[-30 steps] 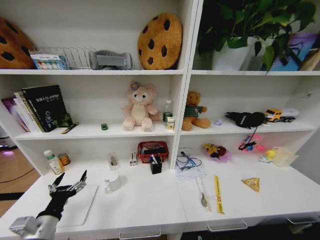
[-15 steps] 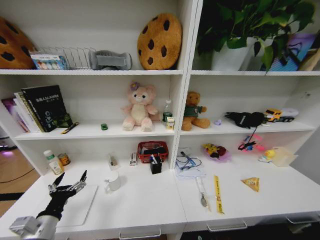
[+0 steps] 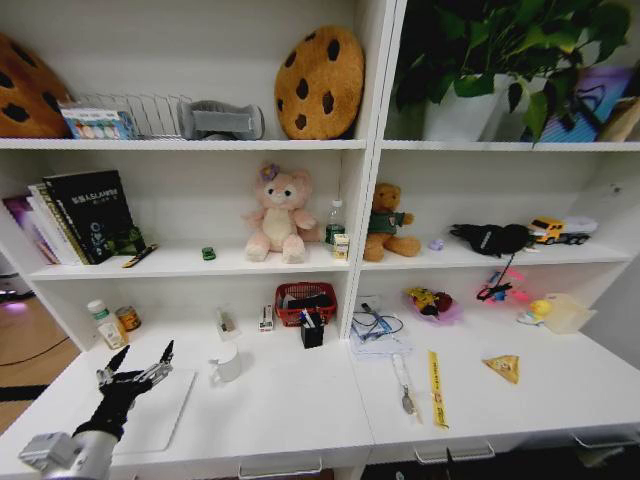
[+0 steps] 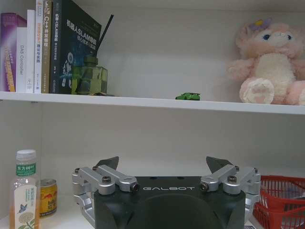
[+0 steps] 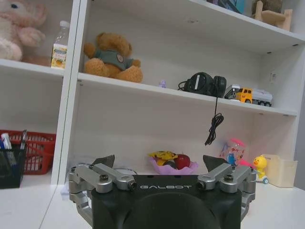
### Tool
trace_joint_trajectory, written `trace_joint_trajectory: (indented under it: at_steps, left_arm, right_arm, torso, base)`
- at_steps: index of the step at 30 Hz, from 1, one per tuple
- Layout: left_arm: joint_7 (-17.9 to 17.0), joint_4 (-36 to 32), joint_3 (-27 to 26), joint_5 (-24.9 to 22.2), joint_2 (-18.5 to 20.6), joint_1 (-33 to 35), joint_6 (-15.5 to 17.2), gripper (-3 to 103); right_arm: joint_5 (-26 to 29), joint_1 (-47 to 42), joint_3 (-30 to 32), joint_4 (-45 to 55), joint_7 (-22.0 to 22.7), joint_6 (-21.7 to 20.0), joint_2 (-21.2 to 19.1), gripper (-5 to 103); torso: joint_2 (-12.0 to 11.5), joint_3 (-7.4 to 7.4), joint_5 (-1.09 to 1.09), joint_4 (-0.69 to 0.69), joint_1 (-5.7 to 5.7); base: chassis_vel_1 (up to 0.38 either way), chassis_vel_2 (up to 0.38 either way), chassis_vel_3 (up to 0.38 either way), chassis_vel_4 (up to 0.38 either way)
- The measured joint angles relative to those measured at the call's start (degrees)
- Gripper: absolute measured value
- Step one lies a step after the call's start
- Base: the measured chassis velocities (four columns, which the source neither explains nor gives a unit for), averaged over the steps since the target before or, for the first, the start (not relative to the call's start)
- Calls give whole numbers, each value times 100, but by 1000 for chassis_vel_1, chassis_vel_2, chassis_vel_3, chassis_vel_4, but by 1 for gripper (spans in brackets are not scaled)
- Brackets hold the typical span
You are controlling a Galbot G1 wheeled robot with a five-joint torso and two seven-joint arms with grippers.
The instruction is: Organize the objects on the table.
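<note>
With the black left gripper (image 3: 135,372) hovering jaws spread over the flat silver-white laptop (image 3: 160,410) at the long white desk's (image 3: 290,410) front-left corner, and the right gripper (image 5: 161,164) likewise spread, a careless descent risks shoving the laptop off the front edge or clipping the white mug (image 3: 226,362) beside it.

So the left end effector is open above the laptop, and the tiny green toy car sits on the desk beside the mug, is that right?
Not quite: the green toy car sits on the middle shelf, left of the pink plush, as the head view shows. The left end effector is indeed open above the laptop.
</note>
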Motion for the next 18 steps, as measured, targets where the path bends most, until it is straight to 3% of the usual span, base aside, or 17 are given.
trace_joint_trajectory:
  at_steps: [2,5,6,9,10,13,18]
  left_arm:
    - [0,0,0,0,0,0,0,100]
    - [0,0,0,0,0,0,0,100]
    - [0,0,0,0,0,0,0,100]
    - [0,0,0,0,0,0,0,100]
    - [0,0,0,0,0,0,0,100]
    - [0,0,0,0,1,0,0,100]
    - [0,0,0,0,0,1,0,100]
  right_arm:
    - [93,-18,38,209,-1,-184,-43,100]
    - [461,144,214,603,-92,-864,-208,100]
    - [461,144,214,603,-92,-864,-208,100]
    - [1248,614,611,917,-452,-1714,-584,100]
    - [1248,614,611,917,-452,-1714,-584,100]
    - [2262,1246,1184,1007,-883,-2394,-1254,100]
    - [2603,1471,1356,1007,-991,-2587,-1498,100]
  torso:
    - [0,0,1,0,0]
    - [0,0,1,0,0]
    - [0,0,1,0,0]
    - [0,0,1,0,0]
    - [0,0,1,0,0]
    - [-1,0,2,1,0]
    - [-1,1,3,4,0]
  base:
    - [0,0,0,0]
    - [0,0,0,0]
    - [0,0,0,0]
    - [0,0,0,0]
    - [0,0,0,0]
    - [0,0,0,0]
    - [0,0,0,0]
